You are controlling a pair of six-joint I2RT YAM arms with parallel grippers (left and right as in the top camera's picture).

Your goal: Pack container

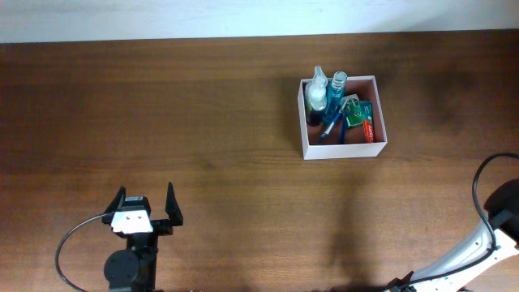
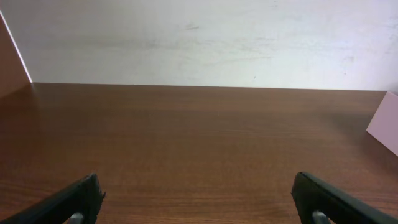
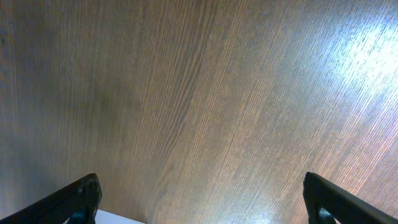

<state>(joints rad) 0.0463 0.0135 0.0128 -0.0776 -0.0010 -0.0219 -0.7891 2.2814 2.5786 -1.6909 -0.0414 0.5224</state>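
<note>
The container (image 1: 345, 149) sits well apart from the left gripper (image 1: 146, 196), at about 2 o'clock from it. Left gripper and right gripper (image 3: 208, 208) both gape wide, holding nothing.

Soft, even light. A bright shine sits on the table (image 3: 367, 43) ahead and right of the right gripper (image 3: 202, 198). Pictures look sharp, shadows faint.
</note>
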